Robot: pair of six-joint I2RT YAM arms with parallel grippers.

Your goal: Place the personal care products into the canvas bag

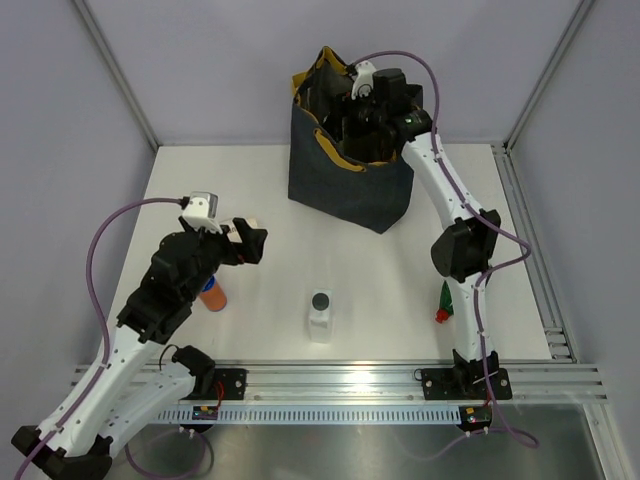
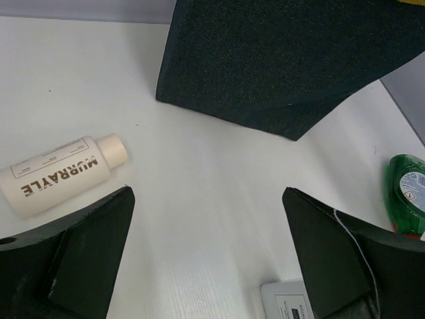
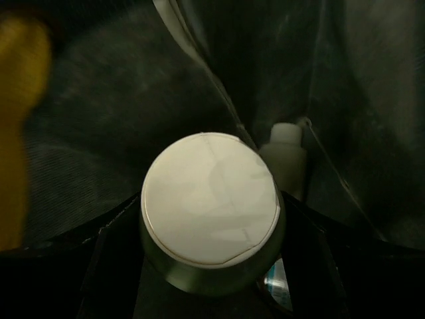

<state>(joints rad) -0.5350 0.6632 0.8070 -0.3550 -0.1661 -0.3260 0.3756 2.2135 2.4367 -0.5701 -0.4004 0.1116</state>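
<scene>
Six bottles (image 1: 320, 315) (image 1: 213, 293) (image 1: 445, 302) (image 2: 60, 174) (image 3: 209, 199) (image 3: 287, 159), one canvas bag (image 1: 345, 190)

1. A white, matte surface (image 1: 250, 200) filled the enclosure floor.
2. A slotted aluminium rail (image 1: 340, 378) ran along its near edge.
3. Pale grey walls (image 1: 200, 60) stood behind, framed by slanting metal struts (image 1: 113, 70).

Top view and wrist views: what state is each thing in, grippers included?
Bag: upright, mouth open.
Right gripper: inside bag, shut on held bottle.
Second bottle: inside bag.
Left gripper: open, empty.
Labelled bottle: lying on its side.
Black-capped bottle: upright.
Orange bottle: upright.
Green bottle: lying down, partly hidden.
</scene>
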